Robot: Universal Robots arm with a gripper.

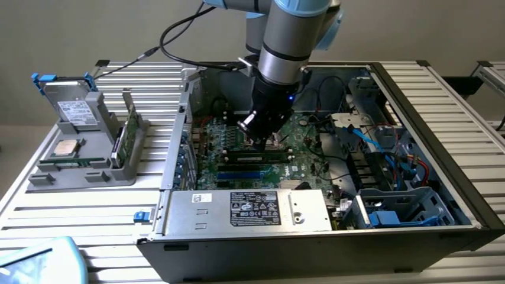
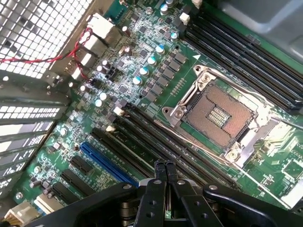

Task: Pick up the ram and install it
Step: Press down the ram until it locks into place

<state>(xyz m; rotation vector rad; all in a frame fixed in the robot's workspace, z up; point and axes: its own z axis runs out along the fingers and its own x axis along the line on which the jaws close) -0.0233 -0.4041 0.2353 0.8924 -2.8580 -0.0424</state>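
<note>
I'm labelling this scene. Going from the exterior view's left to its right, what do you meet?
Grey parts tray holding a hard drive → ram standing in the tray's slot → gripper over the motherboard → blue drive cage in the open computer case.

worktop (image 1: 442, 94): slatted, silver-grey metal.
centre: open computer case (image 1: 332, 236), lying on its side.
exterior view's left: grey parts holder (image 1: 79, 171), just beside case.
near corner: light-blue object (image 1: 44, 260), partly cut off.
</note>
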